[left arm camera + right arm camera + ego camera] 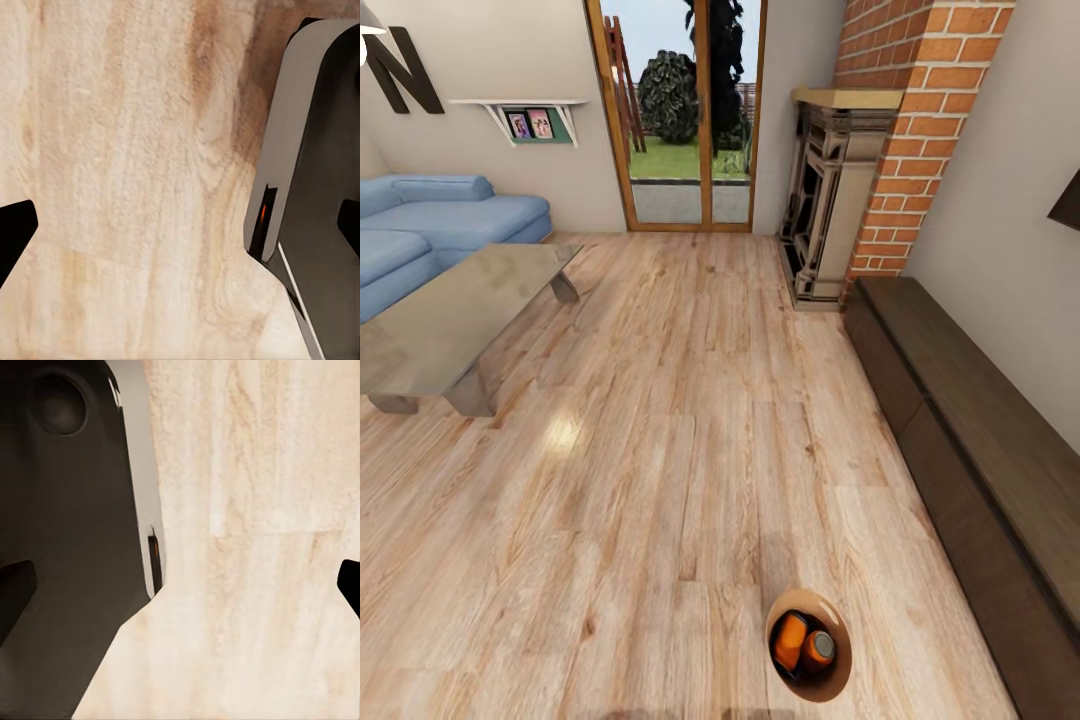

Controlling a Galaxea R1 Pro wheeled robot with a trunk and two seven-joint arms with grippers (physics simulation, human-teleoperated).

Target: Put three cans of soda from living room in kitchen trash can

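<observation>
— Where's the trash can point(838, 668)?

— Low in the head view, right of centre, on the wood plank floor point(660, 480), its open mouth facing up. Inside lie two orange soda cans point(805, 645): the left one with its long axis running up-frame, the right one tipped with its grey top toward the upper right.

— And the jaws?

— In both wrist views the left jaws' point(180, 229) and right jaws' point(184, 585) dark tips sit at opposite frame edges, spread apart, holding nothing.

— Surroundings?

— Glass coffee table point(450, 320) and blue sofa point(440, 225) upper left; brick column point(920, 130) upper right.

Orange soda cans point(803, 644) in a brown-lined bin point(838, 618), light wood floor point(660, 480), blue sofa point(440, 225)
</observation>
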